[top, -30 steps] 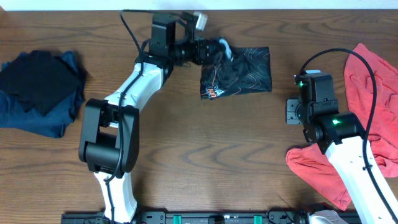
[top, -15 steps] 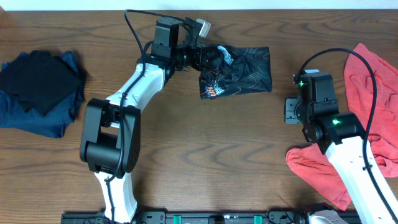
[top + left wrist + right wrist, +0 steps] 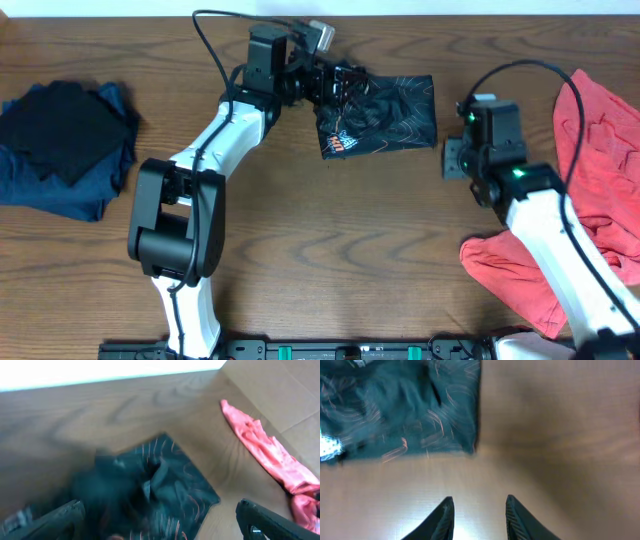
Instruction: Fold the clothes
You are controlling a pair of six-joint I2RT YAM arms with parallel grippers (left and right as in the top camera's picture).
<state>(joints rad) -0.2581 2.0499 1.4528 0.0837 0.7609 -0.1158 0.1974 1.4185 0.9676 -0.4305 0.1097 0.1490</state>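
Jersey (image 3: 390,115) sits at the far side of the bench (image 3: 330,250), close to the back edge. It's roughly a folded rectangle, but the left end is bunched and rucked up, not flat.

Left end effector (image 3: 160,519) is over that bunched end, spread wide with nothing gripped; cloth fills the gap under it. The wrist view is blurred, so I can't tell if the tips touch the fabric.

Right end effector (image 3: 479,517) is parted a little and empty, over bare wood just beside the jersey's right edge, not on it.

Risks as I see them:
- Closing the left one on the ruck likely grabs several layers at once. Any pull then drags the whole bundle and undoes the fold instead of moving one layer.
- Nothing pins the right side. A pull from the left slides the jersey across the wood rather than creasing it.
- There's little margin at the back edge, so a push away from the robot could send cloth off the bench.
- The red shirt (image 3: 600,130) lies under and around the right arm, with the arm's cable (image 3: 575,100) crossing it. A sweep of that arm could snag it and haul it toward the jersey.
- The dark blue pile (image 3: 60,145) at far left is well apart, no concern.
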